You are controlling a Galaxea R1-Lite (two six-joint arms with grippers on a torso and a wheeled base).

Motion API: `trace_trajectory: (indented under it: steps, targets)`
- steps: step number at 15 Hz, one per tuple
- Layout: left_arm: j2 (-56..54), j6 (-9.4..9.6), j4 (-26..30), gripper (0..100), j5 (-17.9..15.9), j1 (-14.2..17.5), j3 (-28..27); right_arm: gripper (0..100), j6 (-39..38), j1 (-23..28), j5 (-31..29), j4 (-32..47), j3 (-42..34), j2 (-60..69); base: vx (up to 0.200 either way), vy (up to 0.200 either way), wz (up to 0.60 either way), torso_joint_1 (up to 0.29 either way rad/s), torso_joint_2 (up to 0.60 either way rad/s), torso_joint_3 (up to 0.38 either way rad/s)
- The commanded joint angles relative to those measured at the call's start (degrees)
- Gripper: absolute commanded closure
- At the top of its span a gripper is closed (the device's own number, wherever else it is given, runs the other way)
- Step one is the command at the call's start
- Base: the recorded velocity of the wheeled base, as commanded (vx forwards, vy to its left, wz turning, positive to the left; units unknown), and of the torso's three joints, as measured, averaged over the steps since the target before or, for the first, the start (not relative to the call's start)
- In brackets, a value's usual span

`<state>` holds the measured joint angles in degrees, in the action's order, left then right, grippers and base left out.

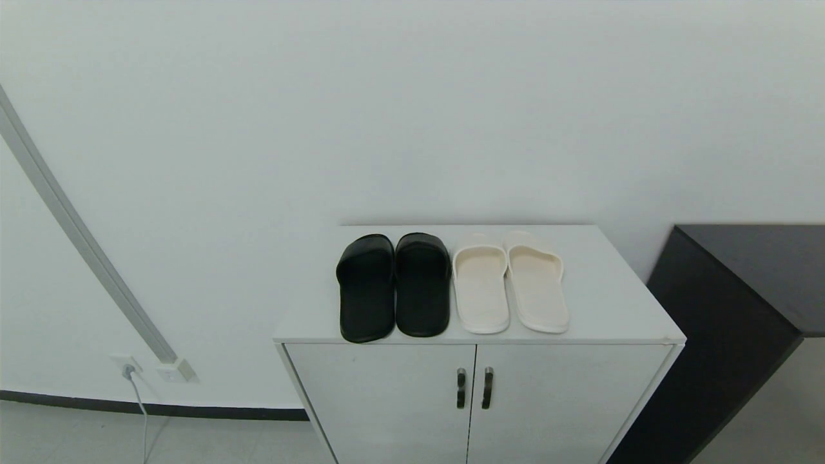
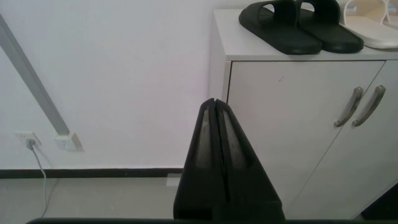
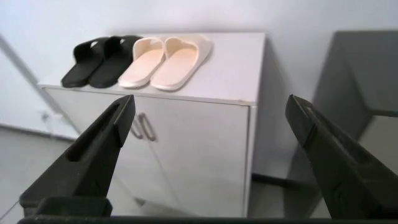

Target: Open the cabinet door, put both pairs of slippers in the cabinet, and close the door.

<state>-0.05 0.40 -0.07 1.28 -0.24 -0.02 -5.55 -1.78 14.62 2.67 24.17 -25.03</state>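
While 2 slipper pairs top cabinet, left tool, right tool well apart

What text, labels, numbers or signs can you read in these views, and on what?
None to read. The white cabinet, the black slippers, the cream slippers, the wall socket and the dark unit beside the cabinet all show plain surfaces, with no print, label or number.

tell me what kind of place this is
Likely a home-style entryway, or a mock-up of one: a white two-door cabinet against a bare wall, black slippers and cream slippers lined up on top, plus a low wall socket.
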Motion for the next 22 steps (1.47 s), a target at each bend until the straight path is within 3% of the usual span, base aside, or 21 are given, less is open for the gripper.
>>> trace_trajectory:
  steps: [1,3,4,6,7,8,10,13,16,22]
  targets:
    - [0.05,-0.05,-0.01,100,0.04,-0.02,0.02,0,-1.05,-5.52,2.87,-6.19,2.54,-18.65,0.0,0.0,0.0,0.0,0.0,0.0]
    - [0.05,0.04,-0.01,100,0.04,-0.02,0.02,0,-1.84,-8.5,2.61,-7.42,3.42,-21.82,0.0,0.0,0.0,0.0,0.0,0.0]
    - [0.05,0.04,-0.01,100,0.13,-0.02,0.02,0,-5.0,-15.18,-0.91,-7.77,7.99,-28.41,0.0,0.0,0.0,0.0,0.0,0.0]
    - [0.05,0.13,-0.01,100,0.04,-0.02,0.02,0,-8.25,-21.95,-6.18,-7.86,10.98,-32.1,0.0,0.0,0.0,0.0,0.0,0.0]
    - [0.05,0.21,-0.01,100,0.04,-0.02,0.02,0,-9.13,-27.93,-11.1,-9.26,12.74,-34.39,0.0,0.0,0.0,0.0,0.0,0.0]
    - [0.05,0.21,-0.01,100,0.13,-0.02,0.02,0,-9.22,-29.25,-12.16,-9.7,13.0,-35.0,0.0,0.0,0.0,0.0,0.0,0.0]
    - [0.05,0.21,-0.01,100,0.04,-0.02,0.02,0,-9.22,-36.98,-21.21,-14.18,14.06,-42.03,0.0,0.0,0.0,0.0,0.0,0.0]
    - [0.05,0.13,-0.01,100,-0.14,-0.02,0.02,0,-9.39,-41.46,-30.79,-24.2,15.46,-53.28,0.0,0.0,0.0,0.0,0.0,0.0]
    - [0.05,0.13,-0.01,100,-0.23,-0.02,0.02,0,-9.39,-42.6,-37.73,-31.06,21.0,-66.03,0.0,0.0,0.0,0.0,0.0,0.0]
    - [0.05,0.13,0.07,100,-0.23,-0.02,0.02,0,-10.1,-42.69,-49.16,-32.2,36.47,-82.81,0.0,0.0,0.0,0.0,0.0,0.0]
